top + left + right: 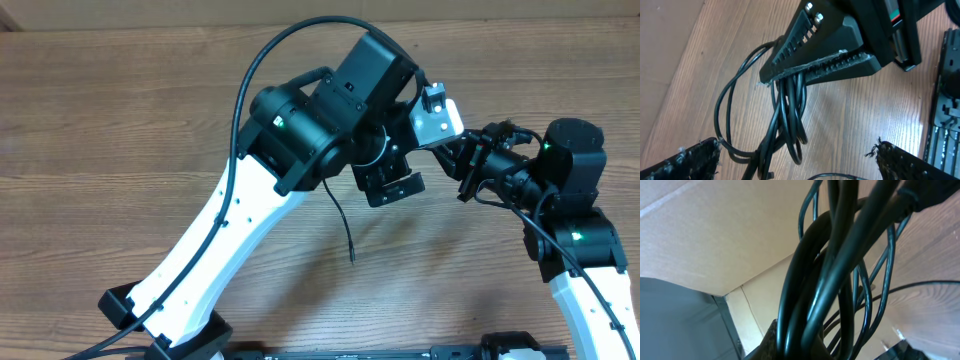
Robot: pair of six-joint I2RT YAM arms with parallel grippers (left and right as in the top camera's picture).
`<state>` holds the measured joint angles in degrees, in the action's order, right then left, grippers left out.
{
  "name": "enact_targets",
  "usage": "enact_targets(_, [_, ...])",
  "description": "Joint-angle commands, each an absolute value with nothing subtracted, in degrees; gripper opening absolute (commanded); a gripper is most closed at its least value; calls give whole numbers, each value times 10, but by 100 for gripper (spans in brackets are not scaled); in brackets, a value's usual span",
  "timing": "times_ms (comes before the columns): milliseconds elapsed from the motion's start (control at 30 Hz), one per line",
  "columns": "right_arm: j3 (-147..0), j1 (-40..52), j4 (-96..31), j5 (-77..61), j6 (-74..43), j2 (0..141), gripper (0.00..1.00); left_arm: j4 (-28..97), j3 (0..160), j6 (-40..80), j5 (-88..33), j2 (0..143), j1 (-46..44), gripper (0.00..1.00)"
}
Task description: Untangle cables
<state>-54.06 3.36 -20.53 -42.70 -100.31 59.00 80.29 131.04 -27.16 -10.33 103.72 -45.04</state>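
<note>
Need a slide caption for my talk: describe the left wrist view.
Right pincer clamps the looped black cables over the wooden table; left pincer open below.

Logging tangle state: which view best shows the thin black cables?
Left wrist: the thin black cables hang looped from the shut right gripper. Right wrist shows them too close, blurred; overhead, only one dangling end.

Smooth, glossy black cables point(786, 107); matt, grained wood table point(100, 110); ribbed, scuffed matt black plastic right gripper point(765, 81); smooth white plastic left arm point(215, 235).
</note>
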Motion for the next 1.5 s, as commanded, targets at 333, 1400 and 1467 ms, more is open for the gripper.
enact_targets(333, [-552, 32, -196, -497, -1037, 586, 4, 794, 1324, -248, -69, 1072, -456, 100])
enact_targets(1400, [-551, 32, -230, -431, -1037, 586, 4, 792, 1324, -223, -51, 1077, -458, 59])
enact_targets(1467, [-551, 32, -230, -440, -1037, 586, 4, 792, 1324, -223, -51, 1077, -458, 63])
